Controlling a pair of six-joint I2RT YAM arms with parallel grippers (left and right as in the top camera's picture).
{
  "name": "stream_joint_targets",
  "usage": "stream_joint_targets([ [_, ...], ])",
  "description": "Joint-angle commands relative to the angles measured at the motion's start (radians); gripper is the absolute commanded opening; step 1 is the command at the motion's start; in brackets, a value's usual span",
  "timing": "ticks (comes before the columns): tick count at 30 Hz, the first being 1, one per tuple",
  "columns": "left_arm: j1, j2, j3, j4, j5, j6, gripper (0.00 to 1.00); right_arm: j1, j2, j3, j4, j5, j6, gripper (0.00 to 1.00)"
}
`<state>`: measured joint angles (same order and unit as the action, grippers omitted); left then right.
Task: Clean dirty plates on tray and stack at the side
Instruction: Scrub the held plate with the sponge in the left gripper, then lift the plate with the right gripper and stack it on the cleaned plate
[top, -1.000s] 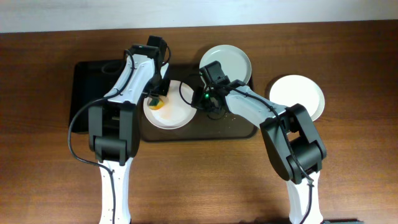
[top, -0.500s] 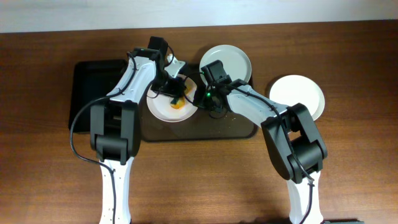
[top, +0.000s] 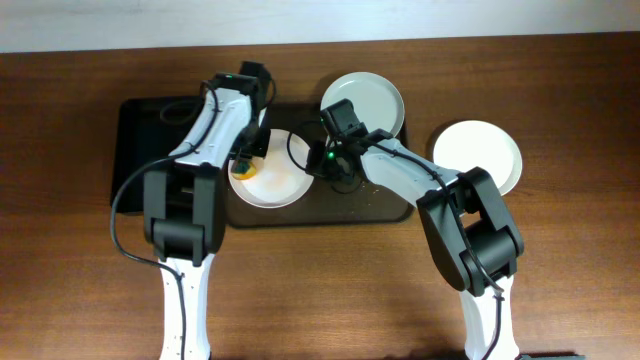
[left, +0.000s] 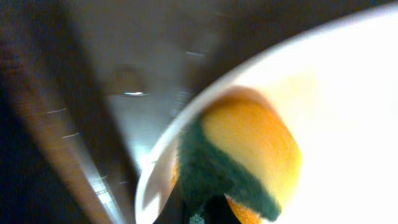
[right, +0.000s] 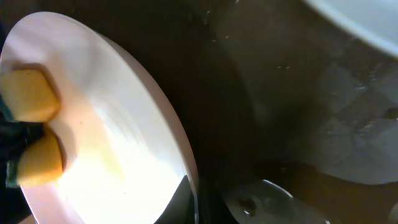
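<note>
Overhead: sponge (top: 245, 166) on plate (top: 282, 186) inside brown tray (top: 385, 208).

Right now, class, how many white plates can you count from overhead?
3 plates. One lies on the tray under the sponge, one at the tray's far rim, one on the table right of it. None looks hidden.

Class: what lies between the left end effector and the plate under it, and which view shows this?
A yellow-and-green sponge, pressed against the plate near its rim below the left end effector; the left wrist view shows it best.
</note>
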<state>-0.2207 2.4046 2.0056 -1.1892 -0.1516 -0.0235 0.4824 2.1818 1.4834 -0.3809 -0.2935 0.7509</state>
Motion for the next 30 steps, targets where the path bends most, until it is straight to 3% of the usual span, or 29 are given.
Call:
stream_joint_targets([
  [1, 0.011, 0.038, -0.022, -0.017, 0.577, 0.314, 0.01, -0.013, 0.019, -0.004, -0.003, 0.023, 0.006, 0.04],
  [5, 0.011, 0.038, -0.022, 0.007, 0.602, 0.313, 0.01, -0.013, 0.019, -0.004, -0.003, 0.014, 0.002, 0.04],
  [9, 0.031, 0.037, -0.019, 0.041, 0.719, 0.312, 0.01, -0.013, 0.018, -0.004, 0.001, -0.015, -0.024, 0.04],
  [11, 0.06, 0.037, 0.013, 0.057, 0.765, 0.3, 0.01, -0.017, 0.018, -0.002, -0.001, -0.07, -0.101, 0.04],
  [17, 0.124, 0.037, 0.366, 0.026, 0.753, 0.152, 0.01, -0.086, -0.044, 0.042, -0.189, -0.087, -0.229, 0.04],
  [22, 0.142, 0.038, 0.441, 0.0, 0.614, 0.103, 0.01, -0.09, -0.223, 0.043, -0.343, 0.179, -0.324, 0.04],
  [27, 0.14, 0.038, 0.434, -0.043, 0.57, 0.103, 0.01, -0.084, -0.433, 0.043, -0.415, 0.454, -0.359, 0.04],
  [30, 0.14, 0.038, 0.434, -0.043, 0.57, 0.103, 0.01, -0.023, -0.546, 0.043, -0.432, 0.773, -0.359, 0.04],
])
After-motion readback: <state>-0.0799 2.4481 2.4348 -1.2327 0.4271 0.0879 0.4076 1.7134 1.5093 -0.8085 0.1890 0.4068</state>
